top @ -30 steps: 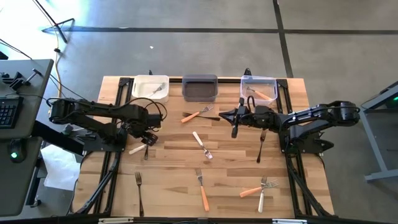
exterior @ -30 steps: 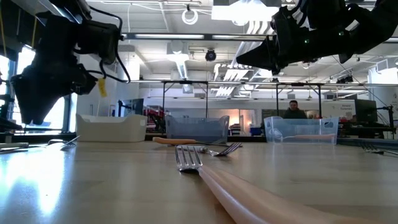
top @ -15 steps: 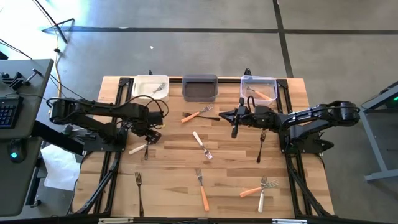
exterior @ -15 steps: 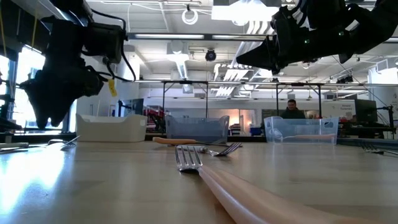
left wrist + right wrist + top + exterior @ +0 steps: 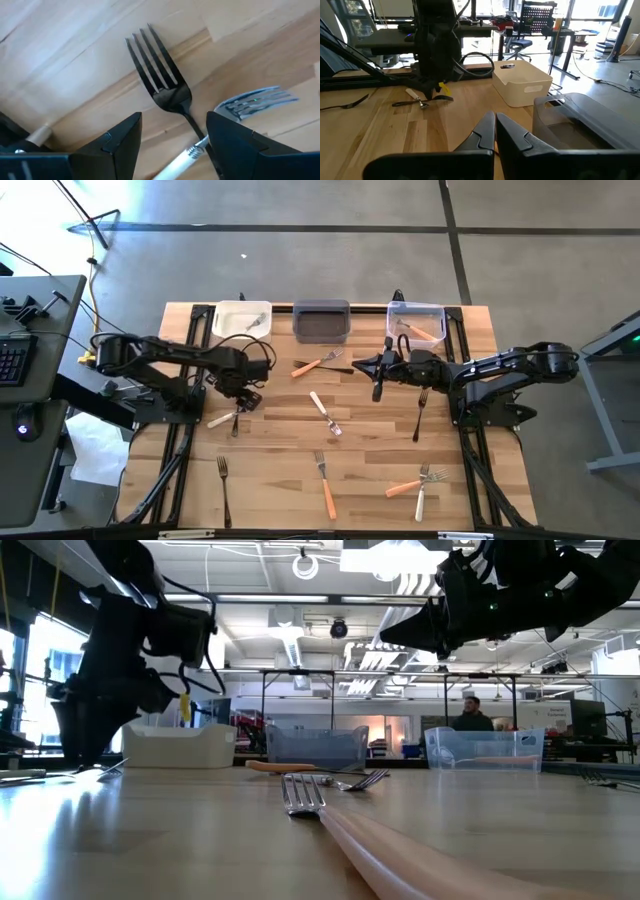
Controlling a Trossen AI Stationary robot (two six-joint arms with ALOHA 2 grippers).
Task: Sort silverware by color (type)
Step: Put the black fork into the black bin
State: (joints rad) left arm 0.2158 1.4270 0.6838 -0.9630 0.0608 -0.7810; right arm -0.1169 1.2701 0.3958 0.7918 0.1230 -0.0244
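Left wrist view, left gripper (image 5: 172,142) half open over a black fork (image 5: 162,87) crossed by a white-handled fork (image 5: 240,112) on the table (image 5: 280,450), contact unclear, right gripper (image 5: 378,392) clenched empty mid-table, other forks scattered.

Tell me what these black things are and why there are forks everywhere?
They are two robot arms at a wooden table, seen from above, from table height, and from a camera on each wrist. The left gripper has its jaws open over a black fork crossing a white-handled fork. The right gripper waits in the middle, jaws shut, holding nothing. More forks lie scattered, and at the back stand a white bin, a grey bin and a clear bin.
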